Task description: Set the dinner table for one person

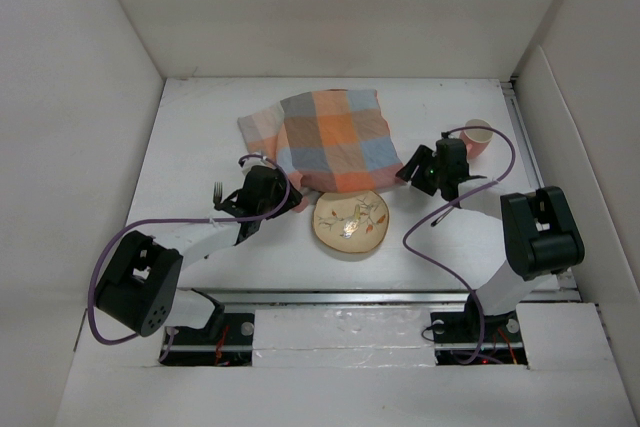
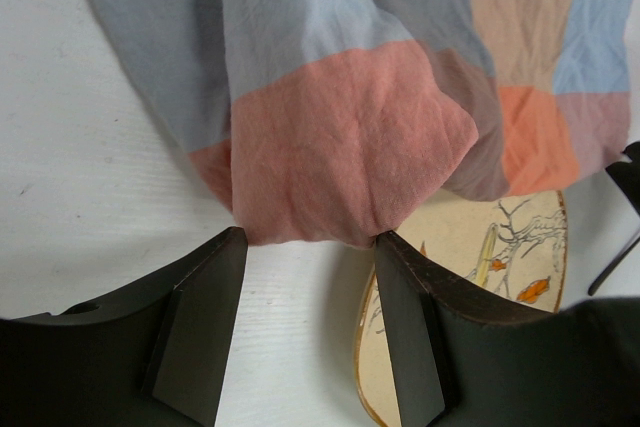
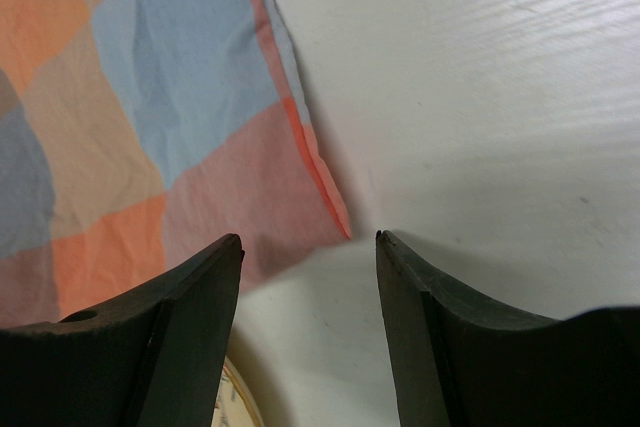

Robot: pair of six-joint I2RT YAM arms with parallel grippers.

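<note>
Large white dinner table (image 1: 200, 147) under both arms, plain and matte, seen from above. At its far middle, an orange-blue-grey checked cloth (image 1: 335, 142), crumpled and partly folded over itself, not spread flat. Just in front of the cloth, a cream plate (image 1: 350, 225) painted with thin twigs and orange leaves, flat on the table, its far rim met by the near edge of the cloth. At the far right, a pink cup (image 1: 478, 137), upright, apart from the cloth and close behind the right wrist. Left gripper (image 2: 310, 239) at the near-left corner of the cloth, beside the plate, with fingers well apart; a pink bunched fold right at the two tips and spanning the gap between them, not squeezed together. Right gripper (image 3: 309, 237) low over the bare table at the near-right corner of the cloth, fingers apart as well; the pointed corner of the cloth reaching into the gap, nearer to the right finger, touching neither as far as visible. On the outer side of the left arm (image 1: 190, 242), a small dark fork-like thing (image 1: 218, 192); too small to say more.
</note>
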